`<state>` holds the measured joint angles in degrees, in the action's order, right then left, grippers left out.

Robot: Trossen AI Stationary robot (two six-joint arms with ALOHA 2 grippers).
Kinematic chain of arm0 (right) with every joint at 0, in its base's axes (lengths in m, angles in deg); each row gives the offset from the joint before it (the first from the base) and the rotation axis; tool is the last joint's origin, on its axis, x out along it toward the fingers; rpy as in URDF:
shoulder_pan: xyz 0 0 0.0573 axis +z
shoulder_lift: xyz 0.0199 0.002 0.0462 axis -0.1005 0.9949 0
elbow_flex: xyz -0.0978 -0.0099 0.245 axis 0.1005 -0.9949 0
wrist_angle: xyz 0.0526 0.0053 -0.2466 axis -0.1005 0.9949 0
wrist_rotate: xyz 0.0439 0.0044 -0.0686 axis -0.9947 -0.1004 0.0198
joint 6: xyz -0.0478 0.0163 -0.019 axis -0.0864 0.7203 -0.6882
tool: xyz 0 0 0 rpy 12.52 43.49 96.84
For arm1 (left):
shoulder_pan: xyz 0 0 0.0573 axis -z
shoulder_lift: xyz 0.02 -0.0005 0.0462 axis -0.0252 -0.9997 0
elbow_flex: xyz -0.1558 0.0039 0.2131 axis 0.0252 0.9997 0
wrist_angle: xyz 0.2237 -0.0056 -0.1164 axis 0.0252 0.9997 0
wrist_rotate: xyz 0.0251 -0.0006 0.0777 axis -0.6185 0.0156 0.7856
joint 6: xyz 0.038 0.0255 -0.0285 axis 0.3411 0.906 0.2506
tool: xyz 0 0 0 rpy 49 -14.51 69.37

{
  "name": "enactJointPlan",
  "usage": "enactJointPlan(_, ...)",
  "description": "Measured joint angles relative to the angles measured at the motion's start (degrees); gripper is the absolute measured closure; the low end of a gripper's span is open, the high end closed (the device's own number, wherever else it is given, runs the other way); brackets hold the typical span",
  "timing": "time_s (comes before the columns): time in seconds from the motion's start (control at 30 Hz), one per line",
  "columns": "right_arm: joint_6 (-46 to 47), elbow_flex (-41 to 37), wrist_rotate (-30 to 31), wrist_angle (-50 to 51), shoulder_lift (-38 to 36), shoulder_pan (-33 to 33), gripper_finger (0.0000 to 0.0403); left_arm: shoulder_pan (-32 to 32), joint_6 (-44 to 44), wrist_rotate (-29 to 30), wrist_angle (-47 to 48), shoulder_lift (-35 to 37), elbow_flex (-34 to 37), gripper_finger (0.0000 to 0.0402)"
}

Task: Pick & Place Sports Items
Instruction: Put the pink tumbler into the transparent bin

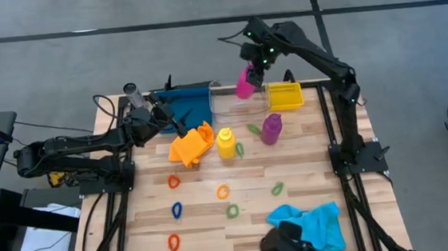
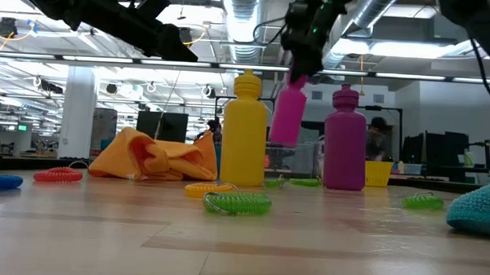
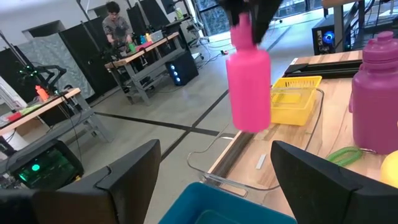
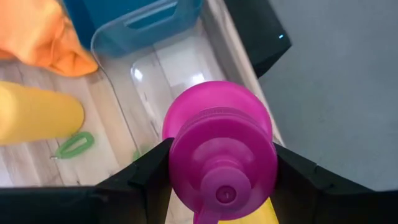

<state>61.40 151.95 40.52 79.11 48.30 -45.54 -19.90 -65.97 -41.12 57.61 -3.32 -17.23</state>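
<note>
While the overhead camera looks down, the right gripper (image 1: 250, 69) hangs above the clear plastic tray (image 1: 234, 102) at the table's far edge, its fingers clamped on the neck of the magenta plastic bottle (image 1: 244, 84), which is lifted off the table. The left gripper (image 1: 177, 123) waits with fingers spread wide and empty over the blue rectangular tray (image 1: 199, 108), beside the crumpled orange cloth (image 1: 191, 144). The yellow plastic bottle (image 1: 225, 143) and the purple plastic bottle (image 1: 271, 128) stand upright mid-table; the small yellow bin (image 1: 285, 97) sits beside the clear tray, and the cyan cloth (image 1: 308, 219) lies at the near edge.

At table height, the magenta bottle hangs tilted in the air between the yellow and purple bottles, and a green elastic ring (image 2: 237, 203) lies in front.

From the left wrist, the magenta bottle hangs above the clear tray, the yellow bin behind.

From the right wrist, dark fingers (image 4: 146, 177) press both sides of the magenta bottle's cap end.
</note>
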Motion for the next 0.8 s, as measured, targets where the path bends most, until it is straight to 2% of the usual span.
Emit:
enactJointPlan(0.13,-0.79,0.0,0.11,0.45,1.94,0.43,0.02,0.0,0.0,0.0,0.0,-0.02,0.0,0.0101)
enactJointPlan(0.33,-0.83,0.01,3.89,1.28,2.24,-0.53,0.02,0.0,-0.06,-0.01,-0.02,-0.01,0.01,0.0101)
enactJointPlan(0.6,-0.05,0.01,3.77,2.66,2.24,-3.49,0.02,0.0,-0.87,0.0,1.43,0.0,0.01,0.0101)
enactJointPlan(0.8,0.08,-0.11,1.25,2.37,2.24,-5.15,0.02,0.0,-1.25,0.0,2.9,0.0,0.0,0.0101)
